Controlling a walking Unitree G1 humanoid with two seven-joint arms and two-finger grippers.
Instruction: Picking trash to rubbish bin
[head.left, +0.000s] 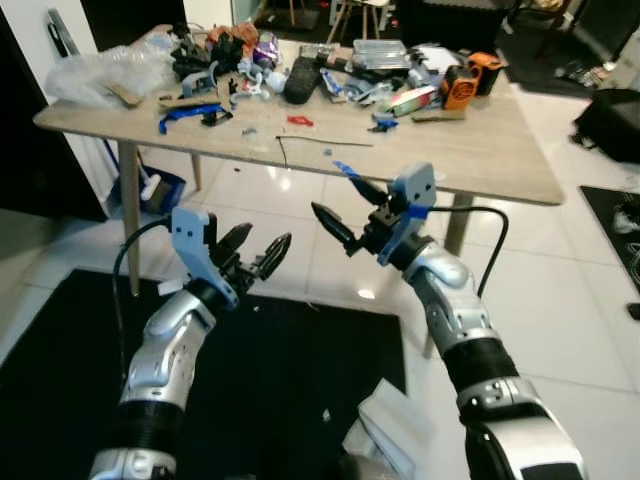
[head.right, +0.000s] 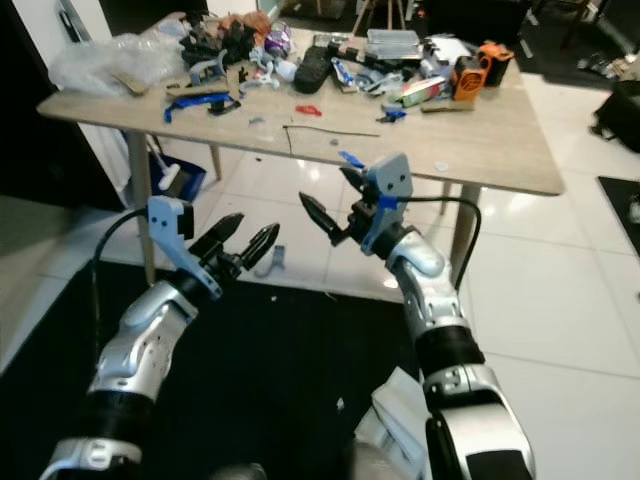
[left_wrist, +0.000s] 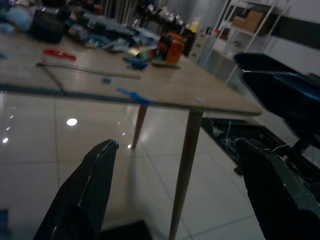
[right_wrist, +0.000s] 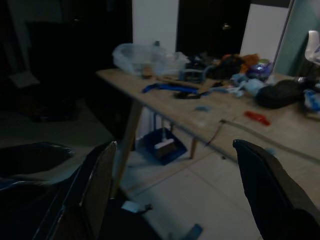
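1. Trash: no rubbish bin can be made out. The likeliest trash is the small scraps on the floor: a blue scrap (head.right: 274, 262) on the white tiles just beyond the black mat (head.left: 300, 400), below the table's near edge, and small pale bits on the mat itself
2. Further candidates lie on the wooden table (head.left: 490, 160): a small blue strip (head.left: 345, 168) at the near edge, a red piece (head.left: 299, 121), a thin dark wire (head.left: 325, 142), and a dense clutter of tools and wrappers along the far side, with a clear plastic bag (head.left: 100, 72) at the left end. Which of these counts as trash cannot be told
3. Right gripper (head.left: 345, 205): raised in front of the table's near edge, fingers spread wide, holding nothing. The blue strip lies just beyond and above its upper fingertip, apart from it
4. Left gripper (head.left: 255, 250): held lower, over the far edge of the mat, fingers parted moderately, holding nothing. The blue scrap on the floor lies just beyond its fingertips and lower down
5. Judgement: both arms are held forward with fingers apart as a ready posture for an approach; no grasp has begun. The strip at the table edge is the nearest target for the right gripper
6. Surroundings: a blue dustpan (right_wrist: 162, 147) sits on the tiles under the table's left end; crumpled white material (head.left: 385, 430) lies on the floor near the robot's body
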